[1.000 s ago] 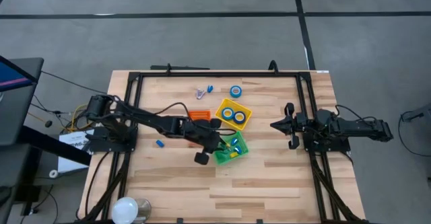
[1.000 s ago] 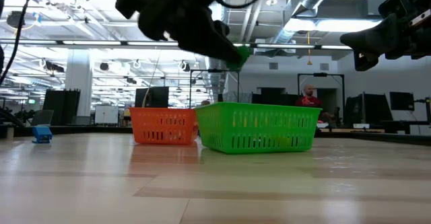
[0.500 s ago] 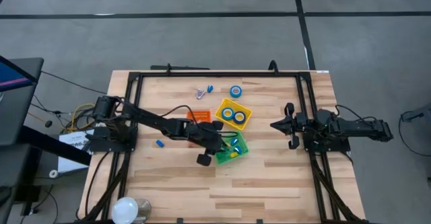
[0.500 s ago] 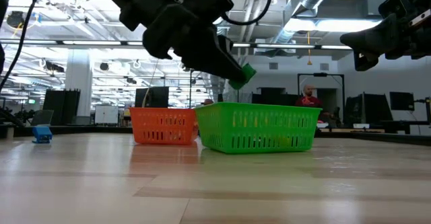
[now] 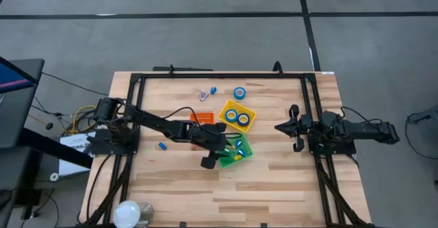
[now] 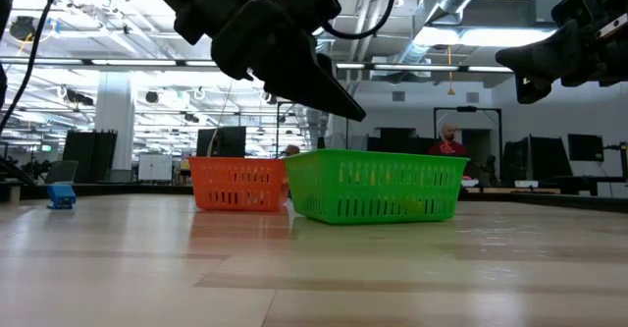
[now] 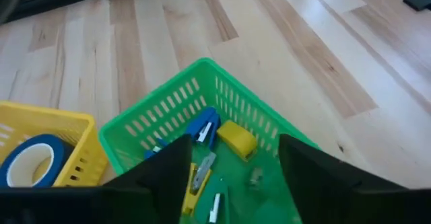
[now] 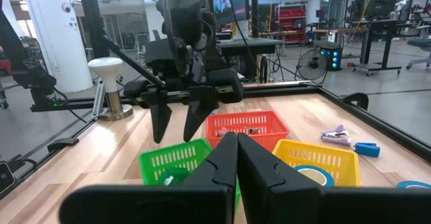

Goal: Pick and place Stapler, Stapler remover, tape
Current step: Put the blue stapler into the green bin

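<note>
Change: green item held half a second ago is gone from the left gripper (image 6: 329,96); fingers now spread, released over the green bin (image 5: 236,151).
Meaning: one drop judged completed.
Right gripper (image 5: 282,127): waiting at the table edge, fingers clenched.

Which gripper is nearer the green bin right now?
Left. The left gripper hangs open directly above the green bin, at its near-left edge. The right gripper waits shut by the table's right rail, well clear of the bin.
</note>
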`<action>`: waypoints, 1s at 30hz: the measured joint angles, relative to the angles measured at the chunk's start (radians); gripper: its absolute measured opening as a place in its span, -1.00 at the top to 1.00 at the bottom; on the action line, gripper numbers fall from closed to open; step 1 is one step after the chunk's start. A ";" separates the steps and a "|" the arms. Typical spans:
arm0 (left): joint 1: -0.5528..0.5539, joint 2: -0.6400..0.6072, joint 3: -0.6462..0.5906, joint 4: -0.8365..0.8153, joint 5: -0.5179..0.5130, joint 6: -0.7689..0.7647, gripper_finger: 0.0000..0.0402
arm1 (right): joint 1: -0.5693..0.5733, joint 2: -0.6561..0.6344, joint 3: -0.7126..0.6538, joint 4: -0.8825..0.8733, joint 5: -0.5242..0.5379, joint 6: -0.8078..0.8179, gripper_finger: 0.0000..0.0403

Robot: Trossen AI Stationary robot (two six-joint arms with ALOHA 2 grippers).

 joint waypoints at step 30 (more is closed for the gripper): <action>0.035 -0.384 -0.186 -0.366 -0.158 -0.191 -0.35 | 0.000 0.000 0.000 0.000 0.000 0.000 1.00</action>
